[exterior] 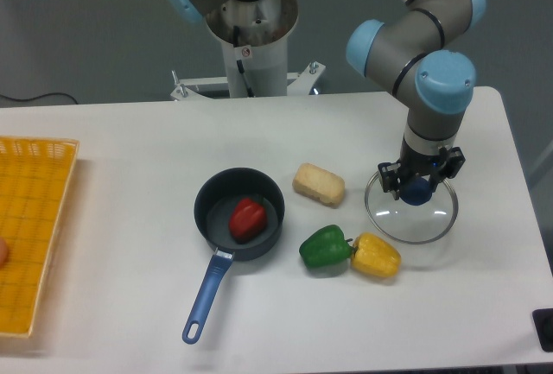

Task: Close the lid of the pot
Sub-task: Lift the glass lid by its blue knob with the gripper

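The pot (210, 210) is a small dark blue-grey saucepan with a long blue handle (206, 296). It sits left of centre, uncovered, with a red pepper (246, 218) inside. The lid (411, 223), a clear glass disc with a metal rim, is held up above the table at the right, well apart from the pot. My gripper (418, 189) points straight down over the lid's centre. Its fingers sit close on either side of the blue knob (417, 191), and it looks shut on the knob.
A beige bread block (319, 185), a green pepper (326, 247) and a yellow pepper (376, 255) lie between pot and lid. A yellow basket (34, 227) stands at the left edge. The arm's base (251, 37) is at the back.
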